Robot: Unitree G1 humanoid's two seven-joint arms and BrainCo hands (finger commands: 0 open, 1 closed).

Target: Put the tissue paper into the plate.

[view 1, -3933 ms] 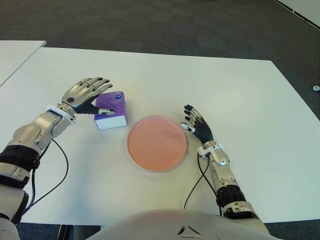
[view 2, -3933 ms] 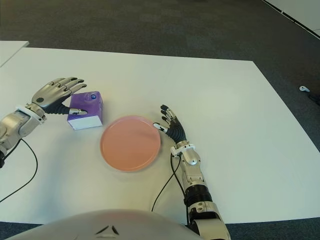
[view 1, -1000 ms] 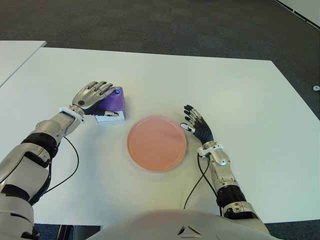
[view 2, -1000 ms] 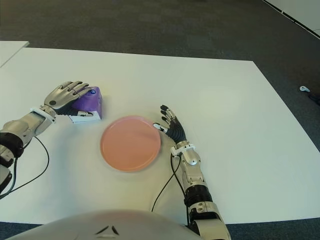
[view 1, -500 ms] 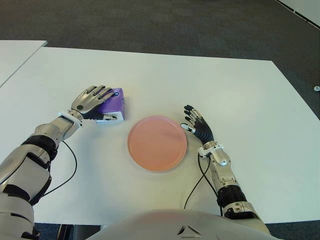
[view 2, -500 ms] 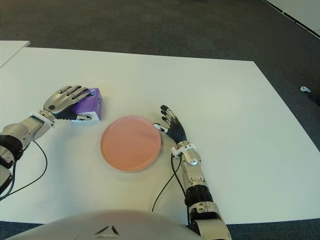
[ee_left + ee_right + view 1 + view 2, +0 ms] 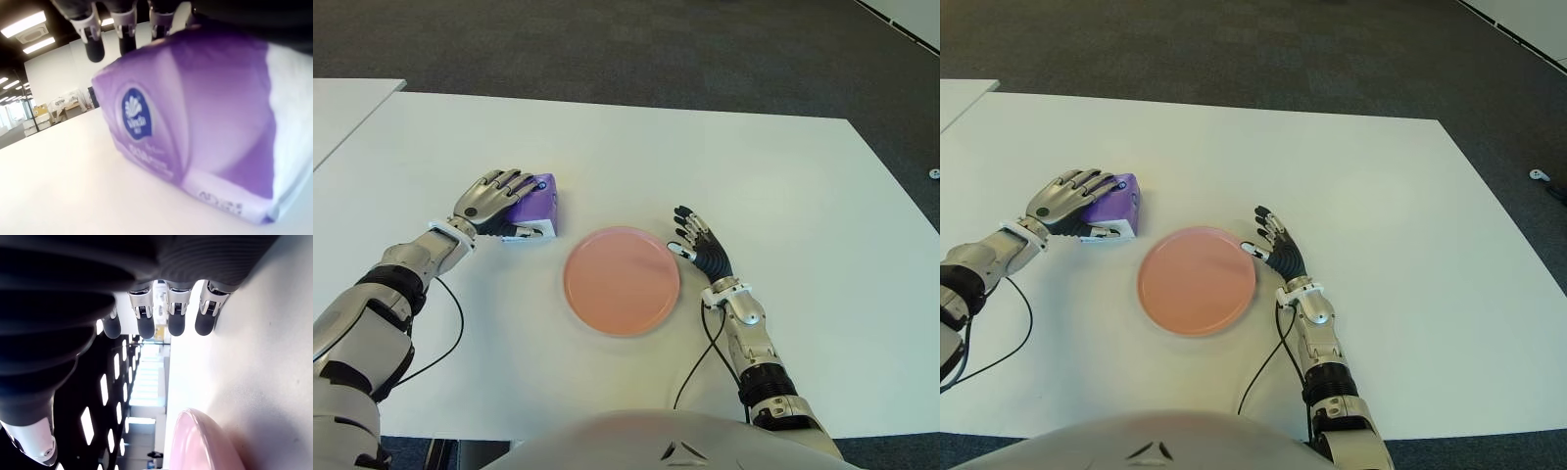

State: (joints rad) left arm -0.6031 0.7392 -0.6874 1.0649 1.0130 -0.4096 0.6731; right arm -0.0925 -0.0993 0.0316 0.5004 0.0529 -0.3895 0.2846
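Observation:
A purple tissue pack (image 7: 541, 202) with a white base stands on the white table (image 7: 783, 176), left of the pink plate (image 7: 622, 280) and apart from it. My left hand (image 7: 514, 206) covers the pack from its left side. Its fingers reach over the top and the thumb presses the near white edge. In the left wrist view the pack (image 7: 195, 112) fills the picture, with fingertips (image 7: 93, 46) reaching over its upper edge. My right hand (image 7: 698, 247) shows beside the plate's right rim, open, with fingers (image 7: 142, 318) spread and nothing in them.
Black cables trail from both wrists across the table (image 7: 450, 313) (image 7: 700, 343). A second white table (image 7: 342, 108) adjoins at the far left. Dark carpet lies beyond the far edge.
Since 3.9 s ago my left hand came down over the pack, turning it slightly. Over the last half second nothing visibly moved. The right hand stayed still.

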